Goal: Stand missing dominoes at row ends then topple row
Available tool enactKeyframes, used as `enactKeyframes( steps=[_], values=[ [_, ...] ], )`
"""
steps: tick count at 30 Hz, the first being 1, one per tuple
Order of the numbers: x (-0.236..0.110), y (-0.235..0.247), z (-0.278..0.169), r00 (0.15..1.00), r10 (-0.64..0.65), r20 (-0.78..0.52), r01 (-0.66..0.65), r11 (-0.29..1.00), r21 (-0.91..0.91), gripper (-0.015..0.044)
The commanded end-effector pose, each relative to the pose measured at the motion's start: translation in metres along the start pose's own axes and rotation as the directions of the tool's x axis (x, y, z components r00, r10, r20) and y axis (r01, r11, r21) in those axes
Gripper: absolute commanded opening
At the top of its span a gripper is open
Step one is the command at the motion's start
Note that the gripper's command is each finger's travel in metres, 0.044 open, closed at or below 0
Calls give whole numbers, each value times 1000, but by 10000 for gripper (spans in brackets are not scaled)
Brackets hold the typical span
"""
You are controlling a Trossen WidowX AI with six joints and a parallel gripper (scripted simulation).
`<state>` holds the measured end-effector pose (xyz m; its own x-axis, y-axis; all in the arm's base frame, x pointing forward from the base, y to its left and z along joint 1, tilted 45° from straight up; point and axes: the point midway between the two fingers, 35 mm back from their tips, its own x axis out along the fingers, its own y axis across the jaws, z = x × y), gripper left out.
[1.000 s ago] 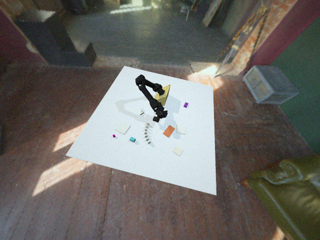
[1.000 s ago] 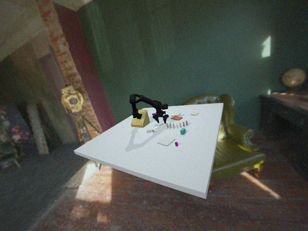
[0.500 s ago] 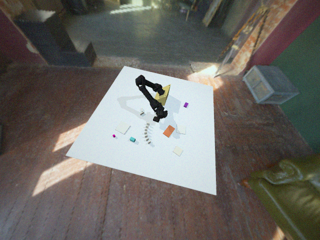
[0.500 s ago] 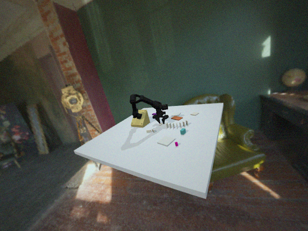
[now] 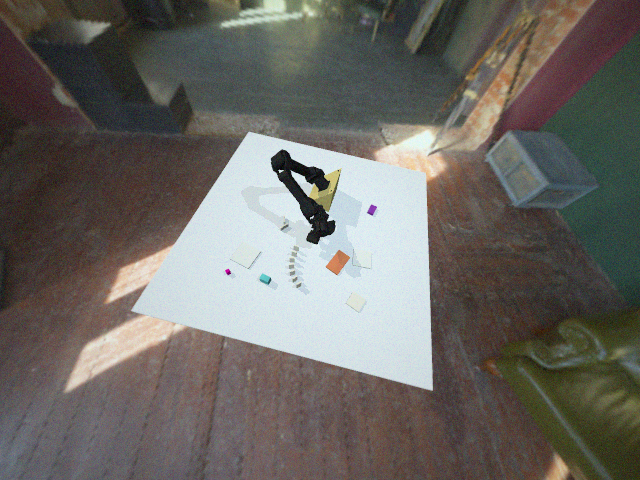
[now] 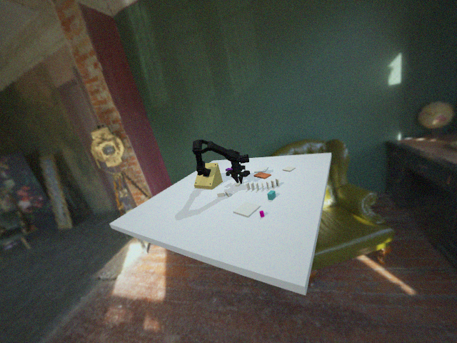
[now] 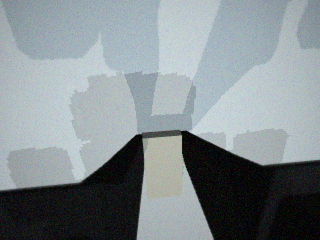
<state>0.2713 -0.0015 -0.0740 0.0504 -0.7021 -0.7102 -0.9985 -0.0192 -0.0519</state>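
Observation:
My gripper (image 5: 313,238) (image 6: 238,181) (image 7: 161,138) is down at the white table top (image 5: 361,351), shut on a cream domino (image 7: 162,167) that lies lengthwise between the black fingers in the wrist view. In the top and exterior views the fingers hide this domino. A curved row of several standing dominoes (image 5: 292,267) (image 6: 263,185) starts just in front of the gripper and runs away from the arm. Another loose domino (image 5: 284,223) (image 6: 221,194) lies on the table to one side, apart from the row.
An orange tile (image 5: 337,261) (image 6: 262,175) and a pale tile (image 5: 362,258) lie beside the row. More pale tiles (image 5: 245,255) (image 5: 356,301), a teal cube (image 5: 264,279), a magenta cube (image 5: 227,271) and a purple cube (image 5: 371,209) are scattered around. The arm's yellow base (image 5: 326,188) stands behind.

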Motion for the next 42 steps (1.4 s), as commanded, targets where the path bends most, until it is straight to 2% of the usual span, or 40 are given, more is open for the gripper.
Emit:
enactKeyframes(
  steps=[1, 9, 11, 19, 27, 37, 42],
  values=[
    [-28, -1, 1, 1000, -7, 4, 7, 1000, 3, 107],
    [-138, 2, 3, 1000, -5, 9, 5, 1000, 2, 107],
    [-156, 2, 3, 1000, -5, 10, 5, 1000, 1, 107],
    [-158, 2, 5, 1000, -5, 10, 5, 1000, 11, 107],
    [-161, 16, 101, 1000, -6, 18, -2, 915, 403, 107],
    [-160, 16, 104, 1000, -4, 20, -5, 911, 413, 107],
    [-148, 17, 109, 995, 32, 97, -70, 906, 418, 107]
  ],
)
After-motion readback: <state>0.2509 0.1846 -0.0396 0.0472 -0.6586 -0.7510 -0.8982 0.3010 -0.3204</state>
